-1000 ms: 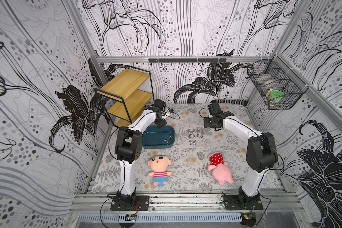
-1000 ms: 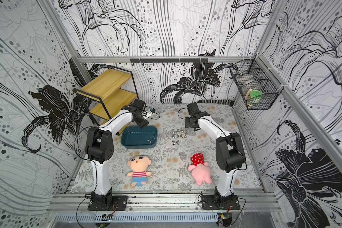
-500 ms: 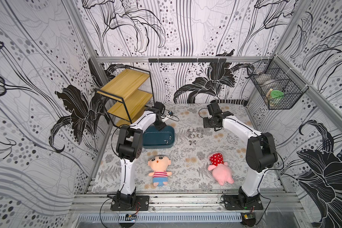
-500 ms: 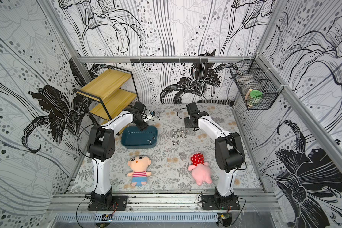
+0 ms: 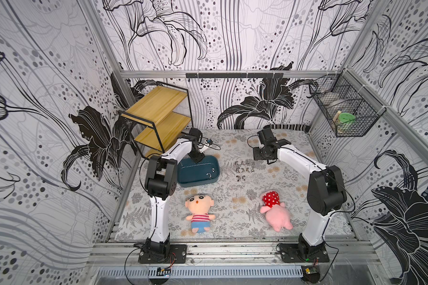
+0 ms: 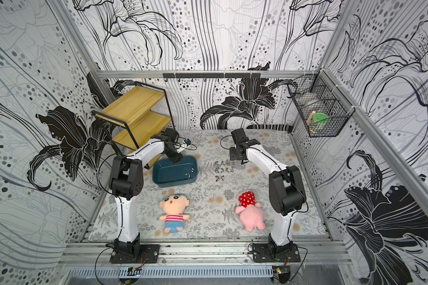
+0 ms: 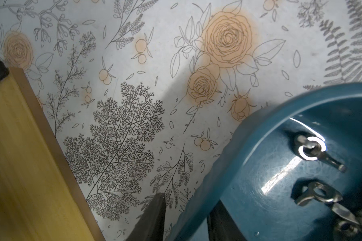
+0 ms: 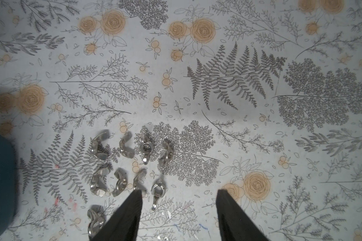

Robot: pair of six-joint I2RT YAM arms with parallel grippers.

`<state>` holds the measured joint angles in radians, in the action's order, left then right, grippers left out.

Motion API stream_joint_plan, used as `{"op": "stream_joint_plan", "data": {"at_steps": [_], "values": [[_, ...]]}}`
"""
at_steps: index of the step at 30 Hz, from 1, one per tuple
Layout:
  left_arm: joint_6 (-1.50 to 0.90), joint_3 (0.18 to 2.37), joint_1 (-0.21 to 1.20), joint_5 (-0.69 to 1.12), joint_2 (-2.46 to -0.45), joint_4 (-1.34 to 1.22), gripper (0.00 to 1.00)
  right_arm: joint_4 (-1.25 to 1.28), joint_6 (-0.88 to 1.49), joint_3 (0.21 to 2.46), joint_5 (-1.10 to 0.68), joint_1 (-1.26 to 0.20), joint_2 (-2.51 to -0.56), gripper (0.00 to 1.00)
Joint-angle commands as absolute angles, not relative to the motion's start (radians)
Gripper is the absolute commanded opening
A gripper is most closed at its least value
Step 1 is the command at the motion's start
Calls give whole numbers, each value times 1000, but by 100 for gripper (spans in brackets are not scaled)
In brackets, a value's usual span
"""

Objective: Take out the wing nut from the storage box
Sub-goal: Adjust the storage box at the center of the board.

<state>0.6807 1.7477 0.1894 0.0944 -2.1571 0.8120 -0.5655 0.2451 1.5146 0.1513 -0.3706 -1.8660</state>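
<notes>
Boy doll [image 5: 197,212] — pink plush [image 5: 278,217], maybe pig.

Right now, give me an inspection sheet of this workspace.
Surface: floral mat, flat.
Job's things: storage box holds several boxed wing nuts; loose wing nuts lie grouped on the mat.
Clutter: boy doll, pink plush, wooden shelf.
Grippers: left gripper open, jaws astride the box wall; right gripper open, empty, above the mat.
Cables: cable loop at the left wrist.
Surroundings: wire basket on the side wall; flower-print walls.
</notes>
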Motion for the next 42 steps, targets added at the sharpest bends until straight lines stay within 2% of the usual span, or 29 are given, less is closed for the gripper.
{"op": "stream_joint_plan", "data": {"at_steps": [1, 8, 20, 25, 42], "values": [[645, 1743, 175, 137, -2158, 799, 35, -599, 226, 1558, 175, -392, -1891, 62], [534, 1770, 144, 136, -2177, 785, 29, -620, 221, 1589, 187, -424, -1901, 62], [266, 1710, 85, 193, -2138, 765, 28, -650, 208, 1649, 207, -482, -1909, 62], [144, 1589, 81, 253, -2079, 682, 26, -651, 206, 1652, 203, -505, -1895, 63], [-265, 1350, 87, 236, -1930, 518, 24, -658, 187, 1687, 198, -575, -1876, 63]]}}
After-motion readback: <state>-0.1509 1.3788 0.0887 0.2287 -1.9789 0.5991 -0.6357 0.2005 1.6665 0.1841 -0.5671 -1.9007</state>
